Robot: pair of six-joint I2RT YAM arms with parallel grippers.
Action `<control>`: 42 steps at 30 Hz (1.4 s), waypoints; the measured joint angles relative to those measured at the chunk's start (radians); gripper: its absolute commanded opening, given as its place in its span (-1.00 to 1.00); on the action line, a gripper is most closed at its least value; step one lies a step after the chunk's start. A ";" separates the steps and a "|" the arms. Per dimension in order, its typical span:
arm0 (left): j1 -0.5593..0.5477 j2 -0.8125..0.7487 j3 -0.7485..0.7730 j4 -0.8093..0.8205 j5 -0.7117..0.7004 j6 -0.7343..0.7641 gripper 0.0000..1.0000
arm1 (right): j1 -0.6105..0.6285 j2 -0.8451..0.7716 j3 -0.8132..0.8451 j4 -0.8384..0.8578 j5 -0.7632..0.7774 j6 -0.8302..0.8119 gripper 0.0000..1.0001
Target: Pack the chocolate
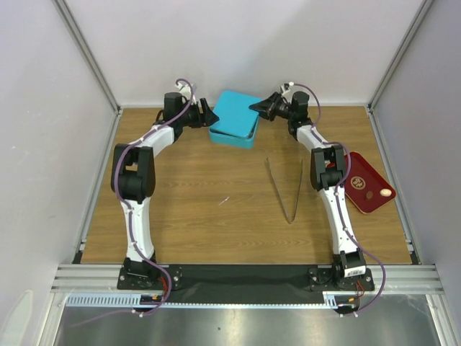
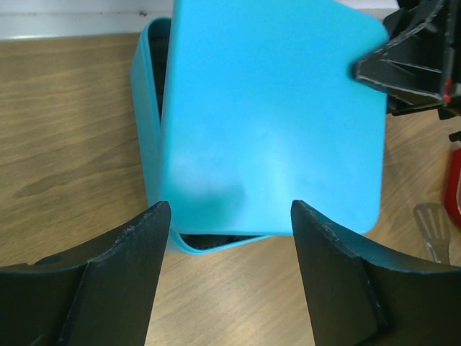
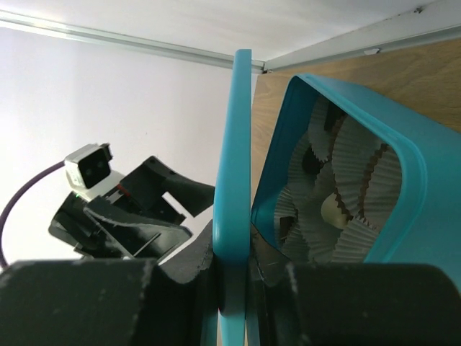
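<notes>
A teal box (image 1: 232,131) stands at the back middle of the table. Its flat teal lid (image 1: 236,114) lies askew over it. My right gripper (image 1: 258,107) is shut on the lid's edge (image 3: 234,144), which stands between its fingers. In the right wrist view the box (image 3: 414,187) holds several whitish crinkled paper cups (image 3: 360,169), one with a pale cream chocolate (image 3: 333,210). My left gripper (image 1: 209,116) is open just left of the box. Its jaws stand apart at the lid's near edge (image 2: 270,115), not touching it. A pale chocolate (image 1: 387,192) lies on the red tray (image 1: 360,173).
Long metal tweezers (image 1: 289,193) lie on the wood in front of the box, right of centre; their tip shows in the left wrist view (image 2: 432,227). The red tray sits at the right edge beside the right arm. White walls enclose the table.
</notes>
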 measured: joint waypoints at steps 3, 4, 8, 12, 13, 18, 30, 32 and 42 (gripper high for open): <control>0.002 0.034 0.023 -0.007 0.001 -0.001 0.45 | 0.002 0.012 0.006 0.011 0.000 0.011 -1.00; 0.003 0.045 0.030 -0.010 0.001 -0.001 0.43 | 0.001 0.017 0.010 0.013 0.000 0.016 -1.00; 0.004 0.070 0.052 -0.018 0.004 -0.002 0.43 | -0.005 0.030 0.011 0.014 -0.001 0.027 -1.00; 0.004 0.085 0.071 -0.025 0.008 -0.002 0.41 | -0.016 0.037 0.011 0.007 -0.003 0.032 -1.00; 0.004 0.089 0.076 -0.029 0.010 -0.002 0.40 | -0.018 0.037 0.011 0.006 -0.003 0.033 -1.00; 0.004 0.104 0.087 -0.042 0.019 -0.002 0.38 | -0.025 0.038 0.011 0.006 -0.010 0.034 -1.00; 0.004 0.106 0.093 -0.047 0.038 -0.002 0.40 | -0.024 0.071 0.015 0.111 -0.031 0.147 -1.00; 0.004 0.106 0.093 -0.048 0.038 -0.002 0.40 | -0.024 0.071 0.015 0.138 -0.033 0.165 -1.00; 0.005 0.106 0.093 -0.055 0.037 -0.002 0.40 | -0.022 0.071 0.016 0.166 -0.042 0.175 -1.00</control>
